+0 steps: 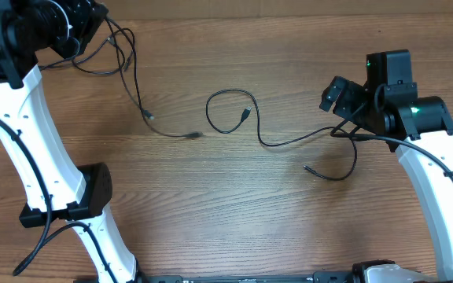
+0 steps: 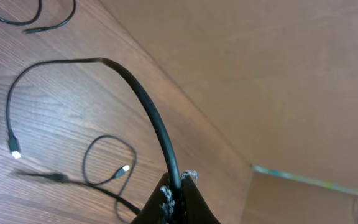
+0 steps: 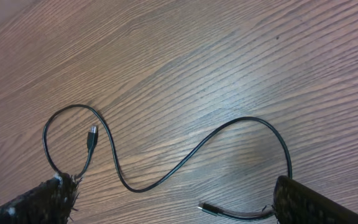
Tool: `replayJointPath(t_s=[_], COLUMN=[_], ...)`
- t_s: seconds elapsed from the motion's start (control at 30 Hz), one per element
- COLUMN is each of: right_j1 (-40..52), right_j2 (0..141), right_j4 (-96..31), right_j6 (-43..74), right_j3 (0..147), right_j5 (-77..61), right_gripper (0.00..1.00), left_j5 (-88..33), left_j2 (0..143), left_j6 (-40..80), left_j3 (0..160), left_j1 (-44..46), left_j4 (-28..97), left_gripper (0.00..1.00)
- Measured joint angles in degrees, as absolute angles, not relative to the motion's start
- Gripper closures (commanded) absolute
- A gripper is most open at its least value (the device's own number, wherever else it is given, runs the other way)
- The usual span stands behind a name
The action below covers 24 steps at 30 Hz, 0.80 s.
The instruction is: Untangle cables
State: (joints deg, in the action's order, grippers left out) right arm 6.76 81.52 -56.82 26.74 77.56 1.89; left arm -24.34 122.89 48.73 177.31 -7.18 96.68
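Observation:
My left gripper [image 1: 93,27] is at the far left of the table, raised and shut on a black cable [image 2: 148,112]. In the left wrist view that cable arcs out of the jaws [image 2: 179,186] down to a plug on the wood. In the overhead view two thin cables [image 1: 132,75] trail from this gripper to plug ends near the table's middle left. A third cable [image 1: 230,110] lies loose in the middle, looped, and runs right under my right gripper [image 1: 334,96]. The right gripper [image 3: 179,205] is open well above this cable [image 3: 185,162], holding nothing.
A brown cardboard wall [image 2: 260,81] stands behind the table's far edge by the left gripper. The white arm links and the left arm's black base [image 1: 85,192] sit at the table's left and right sides. Bare wood lies between the cables.

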Motion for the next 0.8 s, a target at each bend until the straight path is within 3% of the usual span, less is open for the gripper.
replayJointPath(t_s=[0.53, 0.8], right_j1=[6.76, 6.76], right_j2=[81.52, 81.52], right_j4=[-56.84, -56.82], right_j6=[26.74, 26.74], right_j3=[77.56, 77.56], right_j5=[1.89, 1.89], right_gripper=[0.0, 0.0], left_j5=[-30.46, -49.6], left_j2=[122.89, 122.89], left_j6=[29.71, 16.56], left_j3=[163.52, 160.75], left_j1=[-7.2, -7.11], left_j4=[94.45, 90.48], left_gripper=[0.96, 0.96])
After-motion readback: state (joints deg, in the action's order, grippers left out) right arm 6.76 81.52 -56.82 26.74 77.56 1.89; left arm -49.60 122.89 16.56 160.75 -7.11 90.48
